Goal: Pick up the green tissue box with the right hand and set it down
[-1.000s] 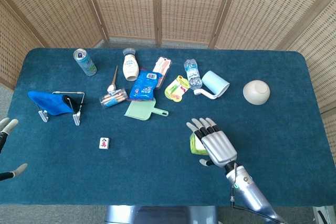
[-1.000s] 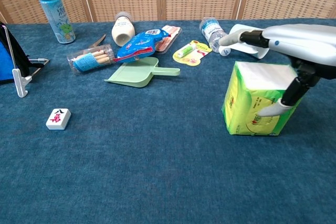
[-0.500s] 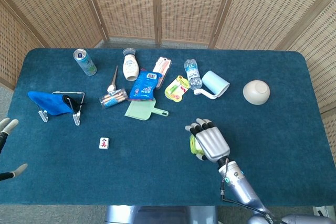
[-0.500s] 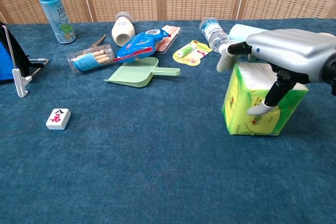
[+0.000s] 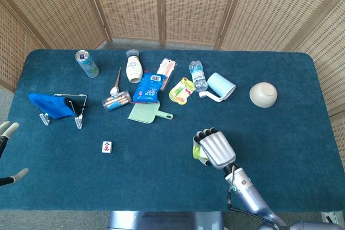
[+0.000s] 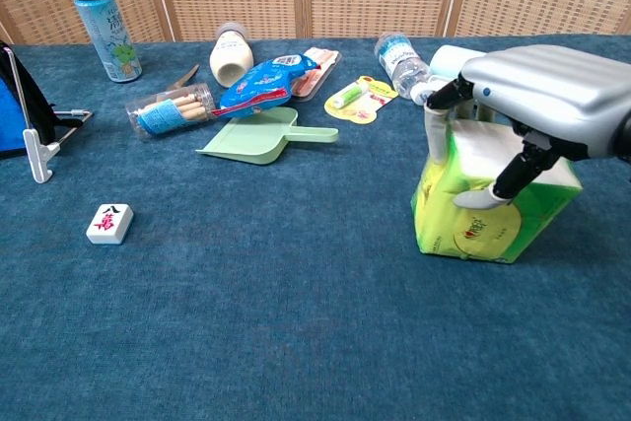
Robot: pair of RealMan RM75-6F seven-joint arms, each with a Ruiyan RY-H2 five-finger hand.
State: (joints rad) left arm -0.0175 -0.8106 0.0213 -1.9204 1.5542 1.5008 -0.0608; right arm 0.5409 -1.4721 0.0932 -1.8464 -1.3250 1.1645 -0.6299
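Note:
The green tissue box [image 6: 471, 216] stands on the blue table near its front right and looks slightly tilted. My right hand [image 6: 548, 96] lies over its top, fingers curled down the far side and thumb pressed on the near face, gripping it. In the head view the right hand [image 5: 214, 149] covers most of the box [image 5: 200, 155], and only a green sliver shows at its left. I cannot tell whether the box is off the cloth. My left hand [image 5: 6, 152] shows at the far left edge, fingers apart, holding nothing.
Behind the box lie a water bottle [image 6: 398, 58], a pale blue mug [image 5: 221, 86] and a yellow-green packet [image 6: 356, 94]. A green dustpan [image 6: 258, 138], a blue snack bag [image 6: 266, 80], a can [image 6: 106, 19] and a mahjong tile [image 6: 108, 223] lie to the left. A cream bowl [image 5: 263, 94] sits at the right.
The right hand's fingers have curled from spread flat over the box to wrapped around it, and the box has tilted and shifted a little. The left hand has stayed still.

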